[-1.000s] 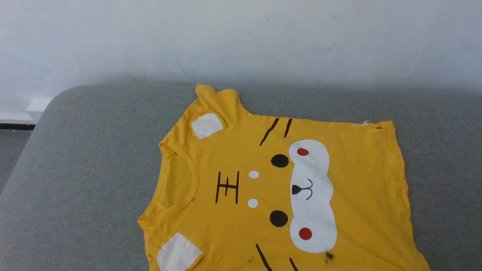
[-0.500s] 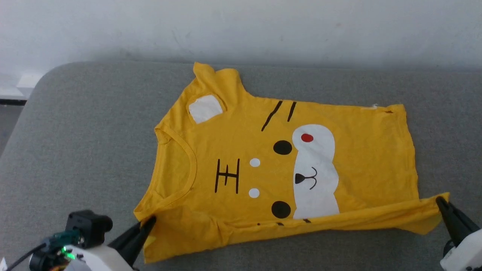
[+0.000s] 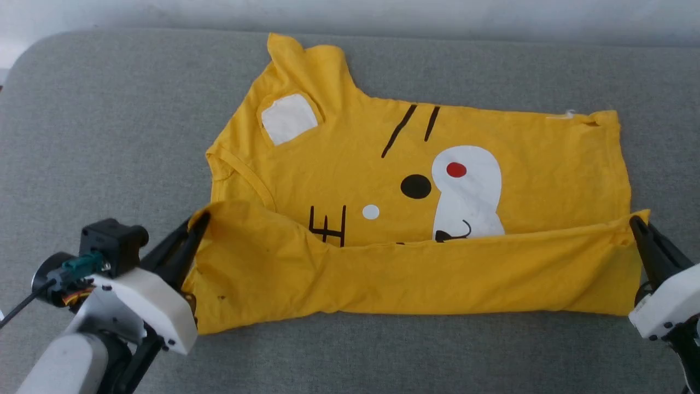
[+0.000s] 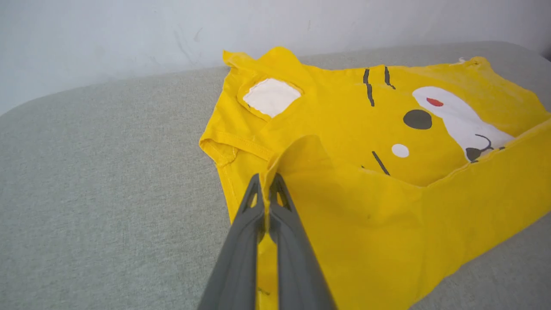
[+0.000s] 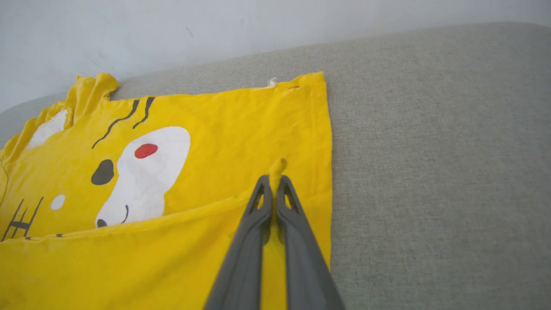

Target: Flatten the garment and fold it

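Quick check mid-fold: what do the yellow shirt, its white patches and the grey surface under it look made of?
Shirt: thin matte knit, likely cotton; it sags and creases softly where lifted. White patches: probably a printed film, smooth, flat-edged, slightly wrinkled. Grey surface: woven, heathered upholstery fabric, seemingly padded given its rounded corner.

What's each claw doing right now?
Left claw: shut on the shirt, pinching its near shoulder-end edge.
Right claw: shut on the shirt, pinching its near hem corner.
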Robot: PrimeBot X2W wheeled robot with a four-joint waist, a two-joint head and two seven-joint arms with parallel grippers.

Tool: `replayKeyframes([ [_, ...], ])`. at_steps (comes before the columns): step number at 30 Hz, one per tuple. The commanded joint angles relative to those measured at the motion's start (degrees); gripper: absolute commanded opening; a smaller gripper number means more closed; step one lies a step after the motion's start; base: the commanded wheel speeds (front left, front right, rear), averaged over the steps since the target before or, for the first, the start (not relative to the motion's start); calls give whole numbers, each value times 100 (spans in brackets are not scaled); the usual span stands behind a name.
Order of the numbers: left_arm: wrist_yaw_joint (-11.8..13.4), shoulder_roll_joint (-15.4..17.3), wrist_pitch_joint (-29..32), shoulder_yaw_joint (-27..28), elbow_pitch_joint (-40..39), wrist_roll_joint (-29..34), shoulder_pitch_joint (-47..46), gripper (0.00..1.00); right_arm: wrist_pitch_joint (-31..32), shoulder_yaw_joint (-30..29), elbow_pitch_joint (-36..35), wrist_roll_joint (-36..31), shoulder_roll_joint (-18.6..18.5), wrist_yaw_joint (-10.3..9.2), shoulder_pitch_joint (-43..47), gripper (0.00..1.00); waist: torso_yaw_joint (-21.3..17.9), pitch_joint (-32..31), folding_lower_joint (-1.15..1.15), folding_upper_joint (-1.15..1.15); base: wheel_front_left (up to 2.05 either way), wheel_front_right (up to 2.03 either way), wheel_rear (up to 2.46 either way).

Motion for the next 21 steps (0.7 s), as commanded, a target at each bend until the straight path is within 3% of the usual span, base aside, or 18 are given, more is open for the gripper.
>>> replayKeyframes([
  [1,-44,-102,-264,1,176,109,-223,0,-50,16,106,-59,-35,-4,-161,0,-11,213,-2,0,0,0,0],
  [6,-98,-309,-710,-103,662,263,-537,0,-20,108,416,-111,-65,-4,-298,0,33,432,-2,0,0,0,0],
  [13,-182,-467,-676,-351,1372,293,-799,0,-10,164,709,-91,-48,-4,-425,0,87,636,-2,0,0,0,0],
  [15,-158,-524,-688,-367,1533,286,-860,0,-18,174,774,-84,-42,-4,-473,48,90,653,-2,0,0,0,0],
  [16,-146,-549,-706,-367,1592,282,-891,0,-16,182,805,-78,-36,-4,-498,88,87,657,-2,0,0,0,0],
  [17,-129,-584,-737,-355,1643,263,-916,22,-19,187,834,-69,-31,-4,-521,100,86,654,-2,0,0,0,0],
  [18,-117,-622,-794,-334,1681,238,-936,49,-34,186,856,-59,-22,-4,-543,100,84,644,-2,0,0,0,0],
  [19,-100,-657,-850,-304,1713,206,-950,88,-45,192,875,-50,-16,-4,-558,100,79,623,-2,0,0,0,0],
  [21,-75,-716,-955,-239,1744,128,-949,100,-80,188,884,-13,1,-4,-567,100,65,552,-2,0,0,0,0],
])
